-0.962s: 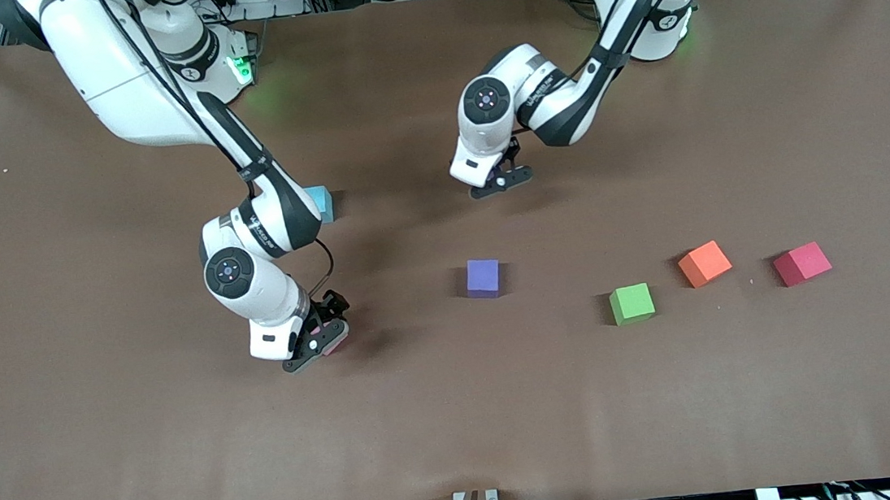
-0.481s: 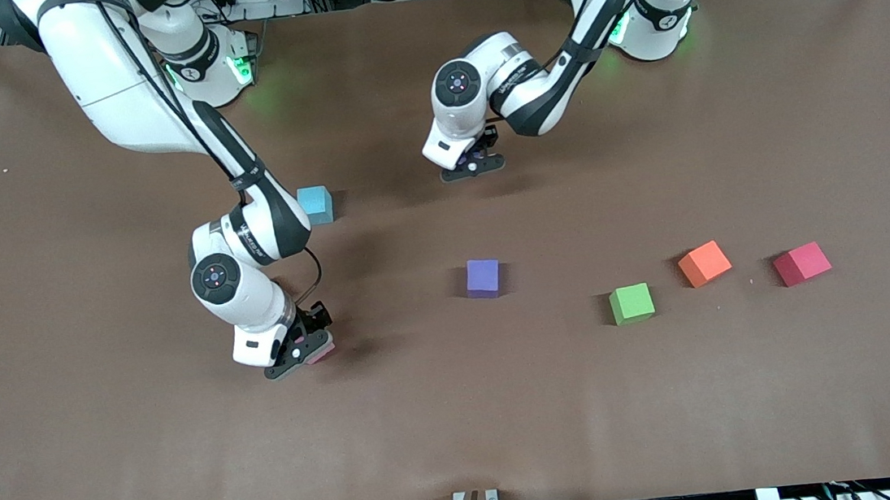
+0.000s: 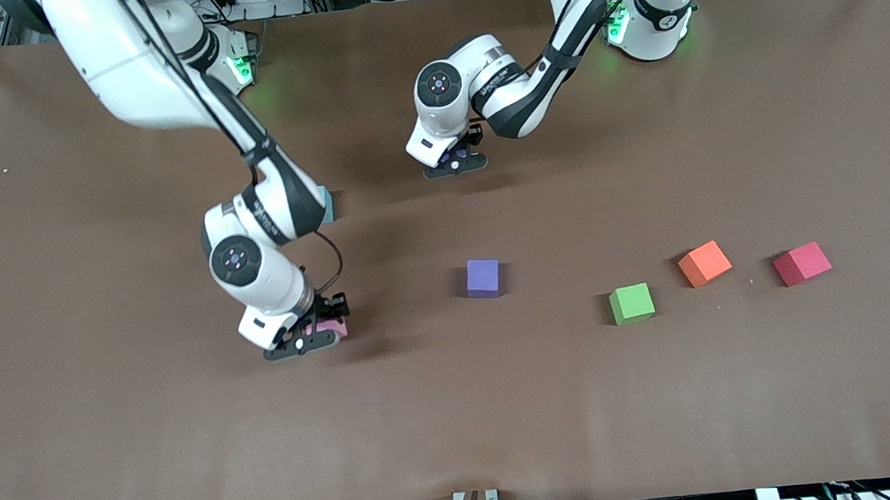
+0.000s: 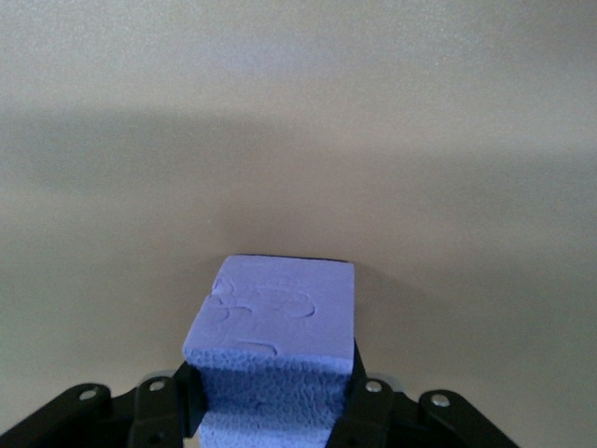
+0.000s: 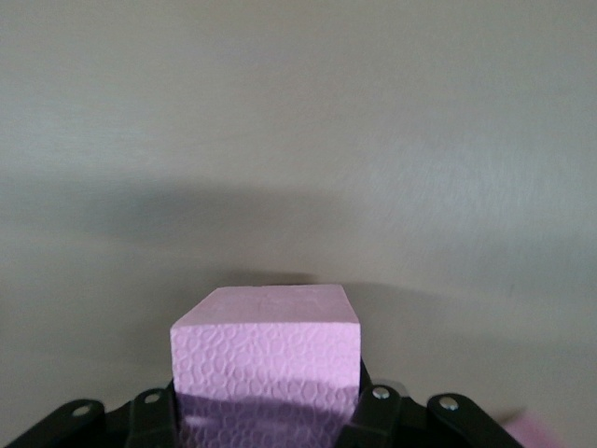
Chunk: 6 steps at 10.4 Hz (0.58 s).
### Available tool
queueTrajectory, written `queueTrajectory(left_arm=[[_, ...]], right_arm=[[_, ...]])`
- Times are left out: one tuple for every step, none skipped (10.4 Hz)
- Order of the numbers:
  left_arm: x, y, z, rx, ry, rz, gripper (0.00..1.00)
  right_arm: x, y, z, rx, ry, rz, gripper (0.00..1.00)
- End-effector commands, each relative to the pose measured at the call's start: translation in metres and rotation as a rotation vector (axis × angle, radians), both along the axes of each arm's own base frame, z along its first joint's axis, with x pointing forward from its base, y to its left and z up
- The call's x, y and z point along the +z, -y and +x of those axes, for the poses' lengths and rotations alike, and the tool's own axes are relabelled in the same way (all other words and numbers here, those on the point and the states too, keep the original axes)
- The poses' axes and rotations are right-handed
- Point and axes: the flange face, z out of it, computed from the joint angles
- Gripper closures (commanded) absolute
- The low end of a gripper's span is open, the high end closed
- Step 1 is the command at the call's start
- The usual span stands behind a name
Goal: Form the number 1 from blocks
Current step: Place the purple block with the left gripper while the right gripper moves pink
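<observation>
My right gripper point(image 3: 305, 341) is shut on the pink block point(image 3: 331, 326), low over the table toward the right arm's end. The right wrist view shows that pink block point(image 5: 266, 359) squeezed between the two black fingers of the gripper point(image 5: 266, 415). My left gripper point(image 3: 453, 164) is shut on a purple block point(image 3: 448, 154), low over the table's middle near the bases. In the left wrist view this purple block point(image 4: 275, 345) fills the gap of the gripper point(image 4: 273, 411). A second purple block point(image 3: 484, 277) and the green block point(image 3: 631, 303) lie on the table. The light blue block point(image 3: 327, 205) peeks out from under the right forearm.
An orange cube point(image 3: 704, 263) and a red cube point(image 3: 802, 263) lie beside the green block toward the left arm's end. The brown table point(image 3: 461, 412) stretches bare nearer the front camera.
My right gripper has shut on the pink block and shifted it slightly toward the bases. My left gripper has carried its purple block toward the bases and the right arm's end.
</observation>
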Motion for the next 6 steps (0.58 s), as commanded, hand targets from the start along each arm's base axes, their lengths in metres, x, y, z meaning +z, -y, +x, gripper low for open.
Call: queueTrajectory(left_arm=[[-0.016,0.005,0.001,-0.016,-0.003,0.009,0.0],[0.0,0.007,0.015,0.003,0.017,-0.003,0.0],[0.024,0.003,0.034,0.038,0.039,0.006,0.0],[0.053,-0.001,0.056,0.077,0.064,0.019,0.0],[0.081,-0.012,0.085,0.128,0.081,0.026,0.0],[0.098,-0.031,0.113,0.175,0.1,0.032,0.0]], right_arm=[[0.033,0.012,-0.039,-0.119,-0.025,-0.01,0.46],[0.036,0.01,-0.056,-0.137,-0.037,-0.016,0.46],[0.04,0.006,-0.073,-0.166,-0.047,-0.02,0.46],[0.041,-0.006,-0.091,-0.186,-0.056,-0.025,0.46],[0.046,-0.017,-0.102,-0.219,-0.06,-0.027,0.46],[0.048,-0.035,-0.113,-0.214,-0.063,-0.029,0.46]])
